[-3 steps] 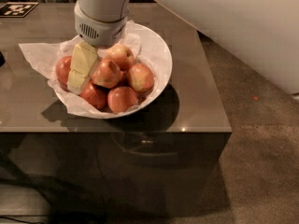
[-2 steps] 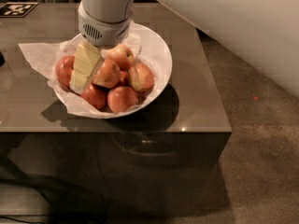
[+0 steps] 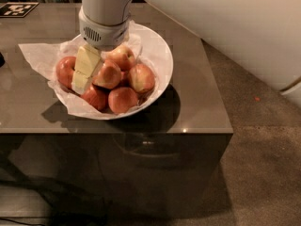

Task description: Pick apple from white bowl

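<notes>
Upper left of the frame, the gripper (image 3: 87,73) reaches down into the white bowl (image 3: 161,60), just beside the apple (image 3: 108,74) in the middle of the pile. Whether its jaws are open or holding anything, I cannot tell.

Glossy table (image 3: 197,98), matt plastic tool (image 3: 85,75) in bowl (image 3: 160,58)

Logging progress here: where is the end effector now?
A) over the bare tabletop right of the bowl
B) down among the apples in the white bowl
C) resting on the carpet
B: the end effector sits low inside the wide white paper-lined bowl, among its reddish apples.
</notes>
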`<control>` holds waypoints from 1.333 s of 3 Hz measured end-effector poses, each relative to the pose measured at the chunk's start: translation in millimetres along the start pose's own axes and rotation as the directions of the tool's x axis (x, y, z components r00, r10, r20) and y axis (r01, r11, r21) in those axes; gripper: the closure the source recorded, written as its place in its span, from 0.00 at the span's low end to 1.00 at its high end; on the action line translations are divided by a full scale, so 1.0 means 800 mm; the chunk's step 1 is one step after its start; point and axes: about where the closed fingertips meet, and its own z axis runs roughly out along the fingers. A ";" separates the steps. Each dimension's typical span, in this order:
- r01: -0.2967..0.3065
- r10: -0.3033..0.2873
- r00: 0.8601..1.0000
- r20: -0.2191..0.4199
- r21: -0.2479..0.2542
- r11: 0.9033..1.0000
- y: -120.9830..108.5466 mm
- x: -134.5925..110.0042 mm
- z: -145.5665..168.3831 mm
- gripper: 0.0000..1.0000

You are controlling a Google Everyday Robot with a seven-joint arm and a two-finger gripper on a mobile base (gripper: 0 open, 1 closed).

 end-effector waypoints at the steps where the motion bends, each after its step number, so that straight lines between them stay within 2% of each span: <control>1: -0.013 0.013 1.000 -0.011 0.000 1.000 -0.005 0.003 0.006 0.00; 4: -0.052 0.050 0.997 -0.056 -0.037 0.998 -0.002 0.016 0.032 0.00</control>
